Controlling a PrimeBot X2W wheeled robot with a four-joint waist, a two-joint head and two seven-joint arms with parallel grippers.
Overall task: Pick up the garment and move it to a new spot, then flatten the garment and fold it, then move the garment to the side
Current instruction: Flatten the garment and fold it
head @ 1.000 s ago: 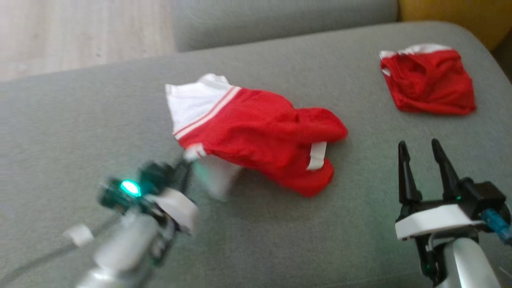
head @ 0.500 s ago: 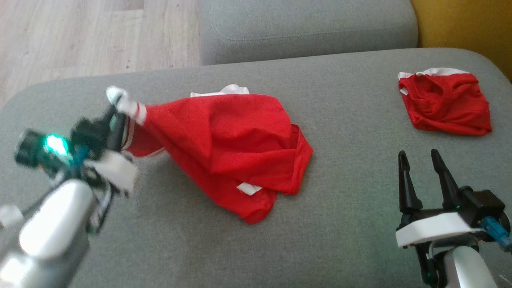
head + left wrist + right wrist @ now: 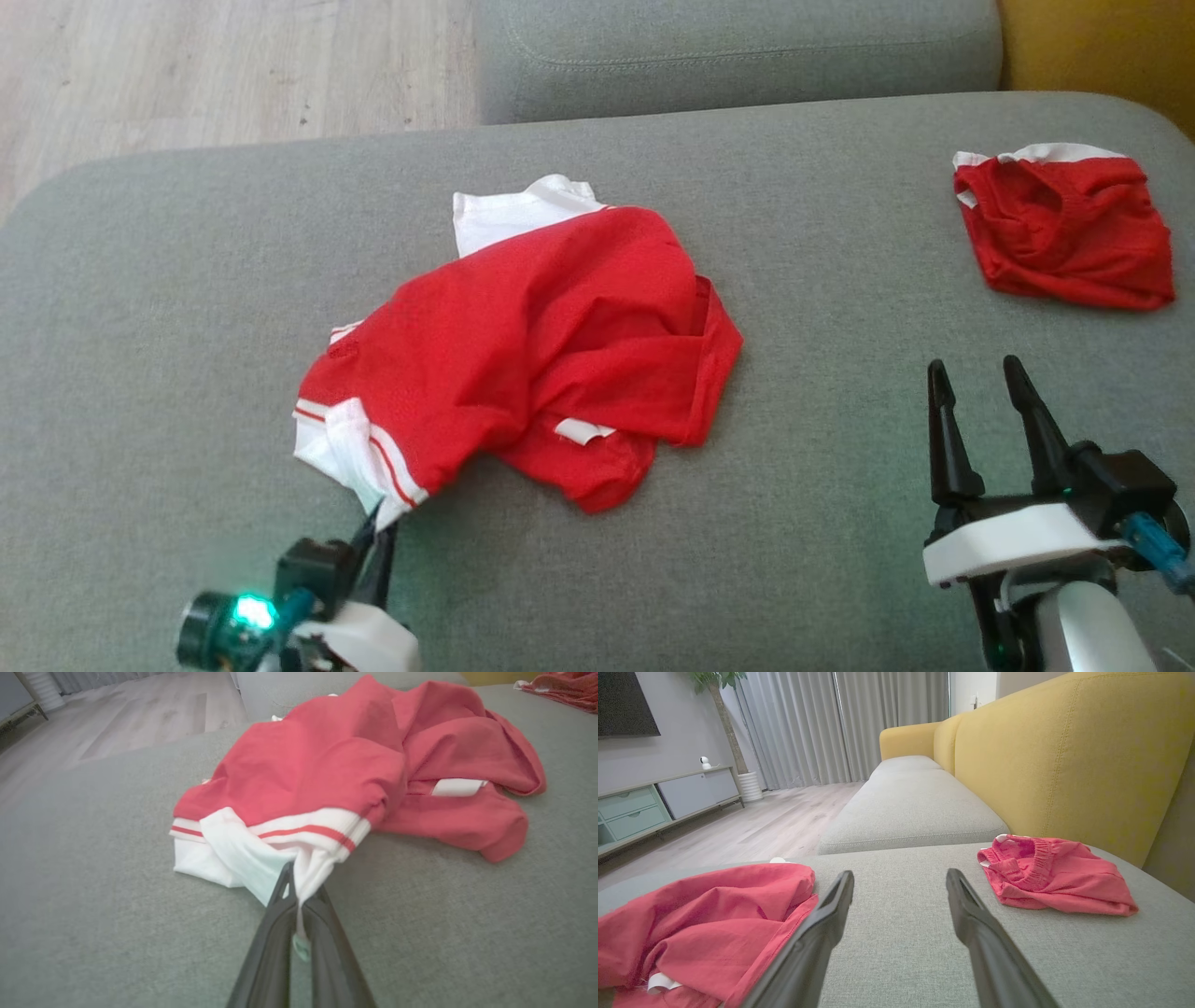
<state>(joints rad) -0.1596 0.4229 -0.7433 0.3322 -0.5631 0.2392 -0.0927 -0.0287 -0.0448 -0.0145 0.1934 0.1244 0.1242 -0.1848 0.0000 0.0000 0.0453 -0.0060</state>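
Note:
The garment [image 3: 541,345] is a red shirt with white, red-striped sleeve trim, lying crumpled in the middle of the grey cushion [image 3: 187,280]. My left gripper [image 3: 375,527] at the lower left is shut on the white sleeve edge [image 3: 299,868]; in the left wrist view the cloth runs down between the two closed fingers [image 3: 275,933]. The garment [image 3: 355,760] piles up beyond them. My right gripper [image 3: 976,392] stands open over bare cushion at the lower right, right of the garment [image 3: 705,924], with nothing between its fingers [image 3: 971,914].
A second red garment [image 3: 1064,238] lies folded at the cushion's far right corner [image 3: 1055,872]. Another grey seat cushion [image 3: 738,47] lies beyond, with a yellow sofa back [image 3: 1064,760] on the right. Wooden floor [image 3: 187,75] lies past the cushion's far left edge.
My left gripper swung the sleeve up and to the left, then pulled it back toward the cushion's near edge, shifting the garment. The head camera shifted. The right gripper stayed put.

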